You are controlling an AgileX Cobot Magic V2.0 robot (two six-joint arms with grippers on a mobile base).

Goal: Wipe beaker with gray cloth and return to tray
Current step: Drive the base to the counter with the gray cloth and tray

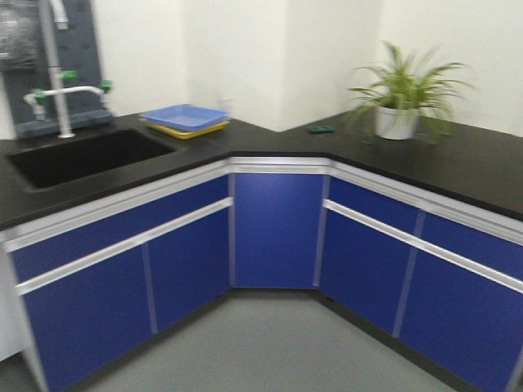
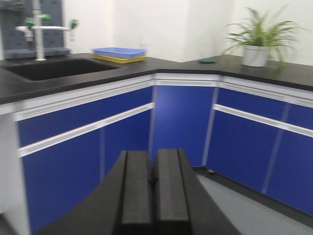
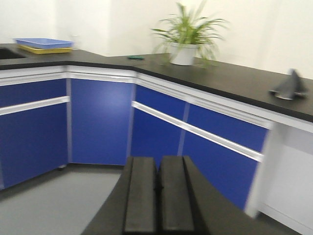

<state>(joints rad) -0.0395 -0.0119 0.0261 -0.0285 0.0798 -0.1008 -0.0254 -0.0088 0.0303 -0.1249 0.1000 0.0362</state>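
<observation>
Right wrist-mounted view: the gray cloth [image 3: 289, 84] stands in a peaked heap on the black countertop [image 3: 230, 78] at the far right. It is well apart from the potted plant [image 3: 186, 36], and blur hides what lies under it. The right gripper [image 3: 157, 164] hangs low before the blue cabinets [image 3: 98, 122], its two dark fingers [image 3: 141, 191] pressed together on nothing. In the left wrist view the left gripper [image 2: 152, 157] is likewise pressed together and empty. In the front-facing view a blue plastic tray [image 1: 186, 117] is stacked on a yellow one [image 1: 189, 131] at the far left, beside the black sink [image 1: 82, 155] and its faucet [image 1: 55, 73]. A small green object [image 1: 320, 129] lies near the plant.
</observation>
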